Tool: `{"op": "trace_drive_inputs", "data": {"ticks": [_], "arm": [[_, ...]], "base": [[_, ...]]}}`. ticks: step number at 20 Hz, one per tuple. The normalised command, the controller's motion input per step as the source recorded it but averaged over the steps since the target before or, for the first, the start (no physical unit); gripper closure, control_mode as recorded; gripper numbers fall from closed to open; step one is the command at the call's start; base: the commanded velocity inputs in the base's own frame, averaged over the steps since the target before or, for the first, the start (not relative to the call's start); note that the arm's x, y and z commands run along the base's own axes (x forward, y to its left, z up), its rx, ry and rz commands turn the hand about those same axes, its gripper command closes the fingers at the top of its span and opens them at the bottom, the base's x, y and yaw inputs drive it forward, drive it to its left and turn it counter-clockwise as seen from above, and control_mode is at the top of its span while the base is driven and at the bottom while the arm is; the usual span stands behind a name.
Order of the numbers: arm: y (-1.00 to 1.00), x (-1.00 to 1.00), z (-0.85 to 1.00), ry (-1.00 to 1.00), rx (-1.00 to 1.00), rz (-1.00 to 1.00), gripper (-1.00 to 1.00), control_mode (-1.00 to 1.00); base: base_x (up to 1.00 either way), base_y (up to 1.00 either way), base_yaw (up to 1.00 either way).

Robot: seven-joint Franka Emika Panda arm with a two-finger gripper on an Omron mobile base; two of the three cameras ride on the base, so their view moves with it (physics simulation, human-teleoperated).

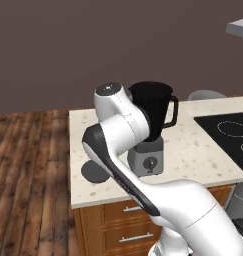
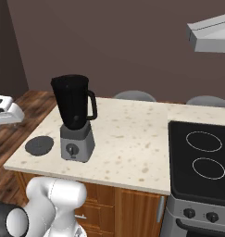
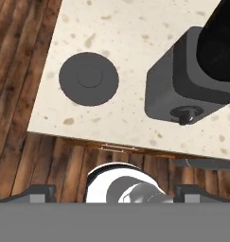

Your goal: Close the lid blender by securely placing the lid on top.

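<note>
The gripper (image 3: 114, 193) hung high above the counter's front edge, its two dark fingertips (image 3: 38, 191) spread wide apart with nothing between them. Ahead of the left fingertip in the hand view, well clear of it, the lid (image 3: 89, 78) lay flat on the speckled counter (image 3: 135, 28) near its corner, a dark grey disc with a slightly raised centre. Ahead of the right fingertip stood the blender (image 3: 194, 80), its grey base turned so the front knob faced the counter edge, the black jar rising from it with its top open. From the right base view the lid (image 2: 39, 145) rested just beside the blender (image 2: 75, 118), apart from its base and not touching it.
</note>
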Motion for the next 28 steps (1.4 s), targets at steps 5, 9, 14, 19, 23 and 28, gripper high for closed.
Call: {"op": "trace_drive_inputs", "data": {"ticks": [5,9,14,19,23,28], "arm": [[0.03,0.01,-0.27,0.02,0.0,0.02,-1.0,-1.0],[0.03,0.29,-0.45,0.09,0.0,0.0,-1.0,-1.0],[0.0,0.47,-0.73,0.08,0.0,0.0,-1.0,-1.0],[0.01,0.62,-0.72,0.07,0.0,0.0,-1.0,-1.0],[0.04,0.7,-0.65,0.01,0.0,0.0,-1.0,-1.0],[0.0,0.37,-0.37,0.02,0.0,0.0,-1.0,-1.0]], "base": [[0.0,0.0,0.0],[0.0,0.0,0.0],[0.0,0.0,0.0],[0.0,0.0,0.0],[0.0,0.0,0.0],[0.0,0.0,0.0]]}}
